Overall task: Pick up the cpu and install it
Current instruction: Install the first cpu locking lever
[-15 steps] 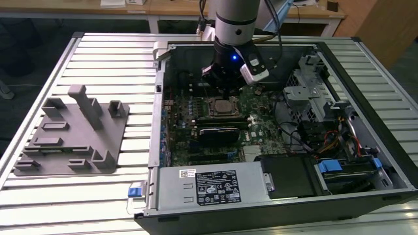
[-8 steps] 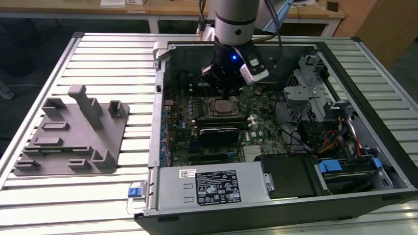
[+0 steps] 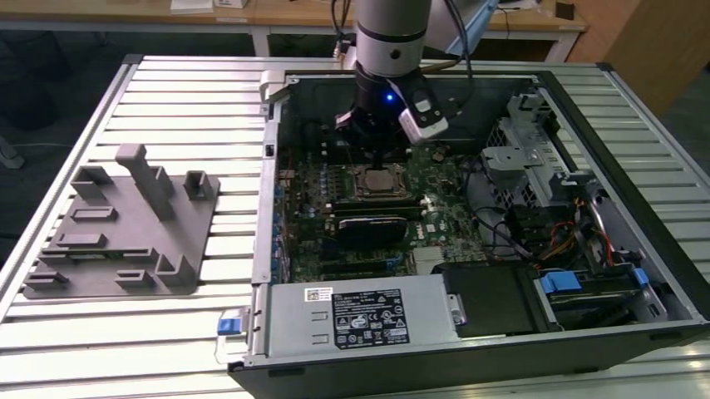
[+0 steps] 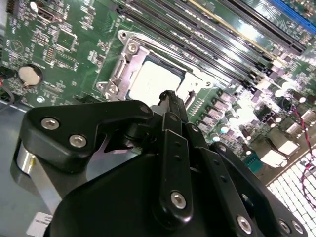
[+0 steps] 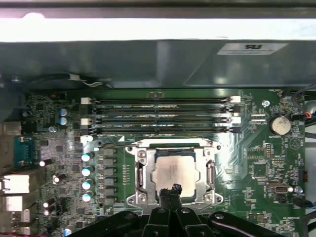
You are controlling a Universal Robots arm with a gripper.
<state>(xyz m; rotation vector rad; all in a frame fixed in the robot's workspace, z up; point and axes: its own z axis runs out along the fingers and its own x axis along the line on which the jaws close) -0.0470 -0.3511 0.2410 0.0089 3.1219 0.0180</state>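
Reading from the exterior view's left, a grey fixture tray [image 3: 122,224] lies on the slatted counter [image 3: 189,100], just beside the open computer case [image 3: 466,362] and well apart from the arm. Its posts and recesses are evidently shaped to present parts in a known pose. The case lies on its side with the panel off, so the motherboard [image 3: 444,224] faces upward and can be reached from straight above. At the centre of the board the cpu [image 3: 381,180] lies flat, silver top up, inside the metal socket frame [image 5: 140,173], which bounds it on all sides. The first wrist view places it near the row of memory slots [image 5: 160,116]. By this position the cpu [image 5: 174,170] is judged to be seated in its socket, not carried. The end effector [image 3: 377,158] hangs directly over the socket, pointing down. In both wrist views its fingertips [image 4: 170,106] are pressed together into a narrow point with nothing between them. That point sits over one edge of the cpu [image 4: 153,81], and whether it touches the metal cannot be told. So narrow a tip would suit pressing or checking, not grasping. Toward the exterior view's right stand the drive cage [image 3: 521,141] and cable bundles [image 3: 533,237], clear of the socket. The power supply [image 3: 355,320] occupies the near edge of the case.
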